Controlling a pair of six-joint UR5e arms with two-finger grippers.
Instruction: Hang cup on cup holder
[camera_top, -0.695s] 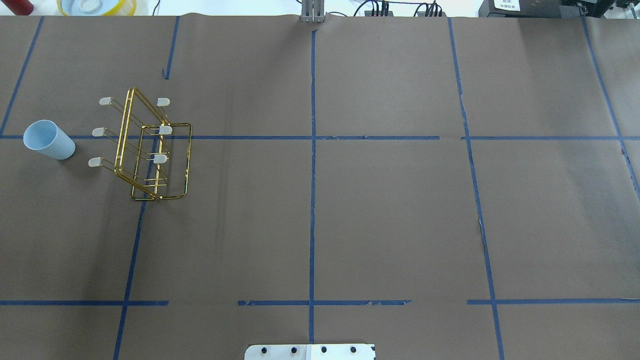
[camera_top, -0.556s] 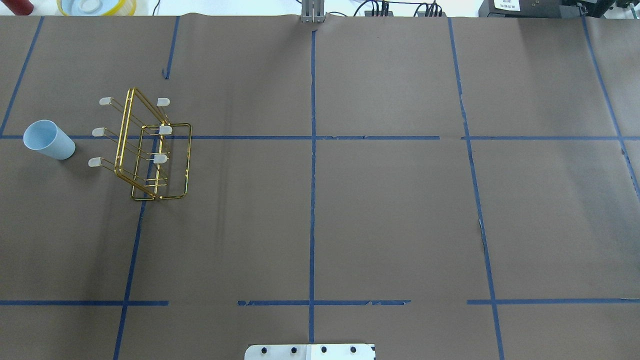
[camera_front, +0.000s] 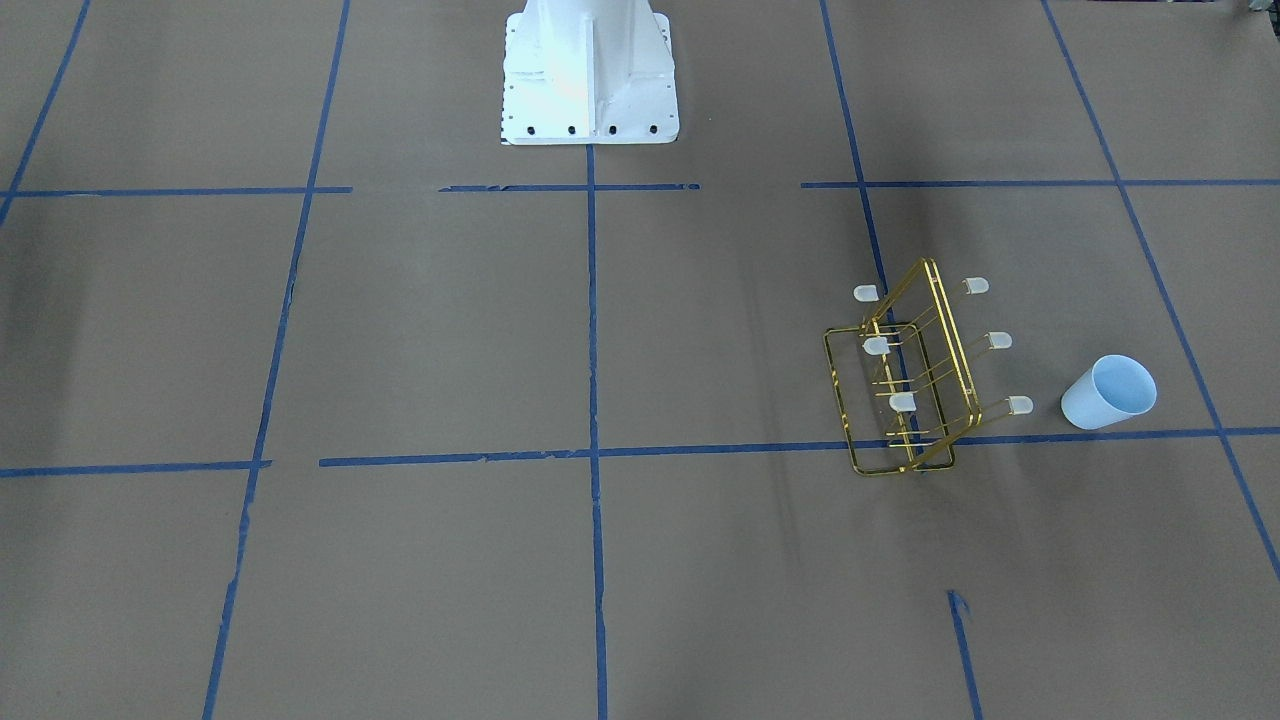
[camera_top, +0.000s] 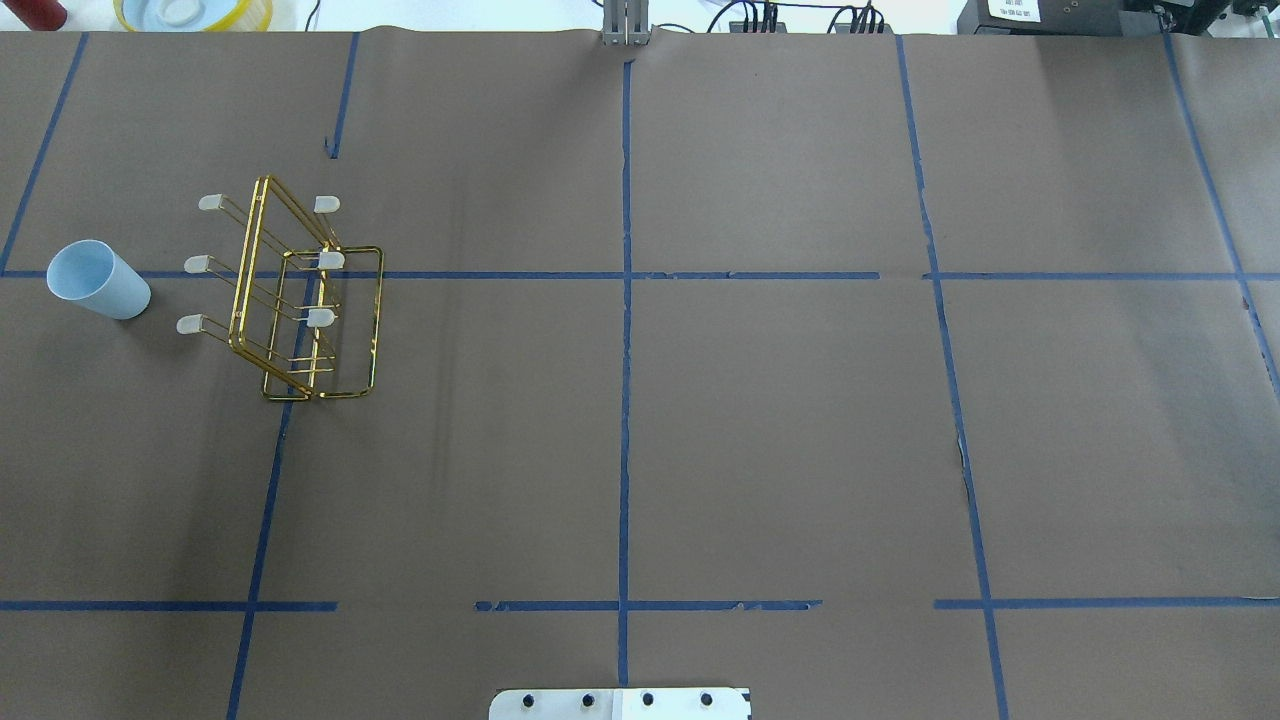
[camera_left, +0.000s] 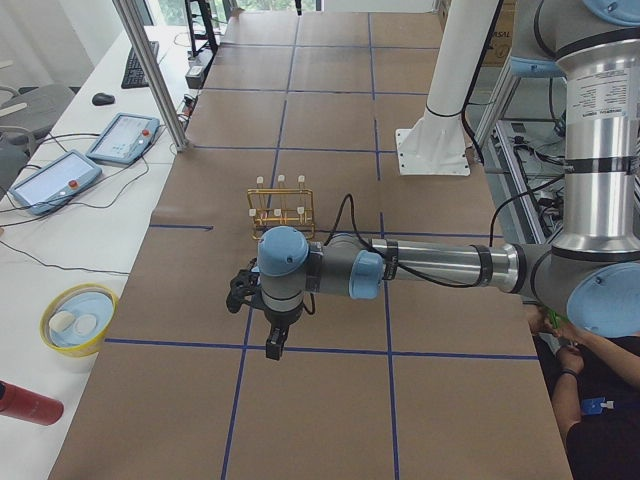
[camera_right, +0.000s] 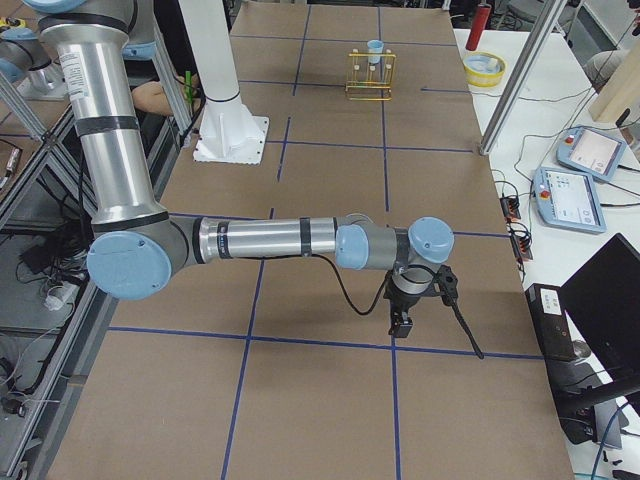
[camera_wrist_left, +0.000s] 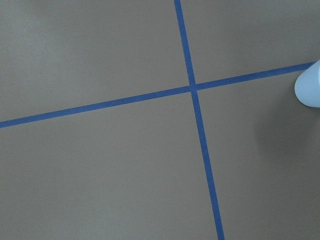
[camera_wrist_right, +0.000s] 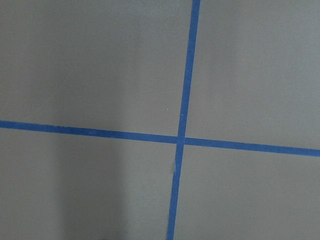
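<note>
The left gripper (camera_left: 273, 345) hangs above the worktop (camera_top: 700, 450), pointing down. If it is released or clenched I cannot tell, and the same holds for the right gripper (camera_right: 400, 322) (both show only in the side views). The left wrist camera catches the cup (camera_wrist_left: 310, 87) at its edge, so this arm is probably the one meant to reach for it. The cup stands upright, mouth up, near the cup holder (camera_top: 290, 295) but apart from its prongs, which are all bare.
</note>
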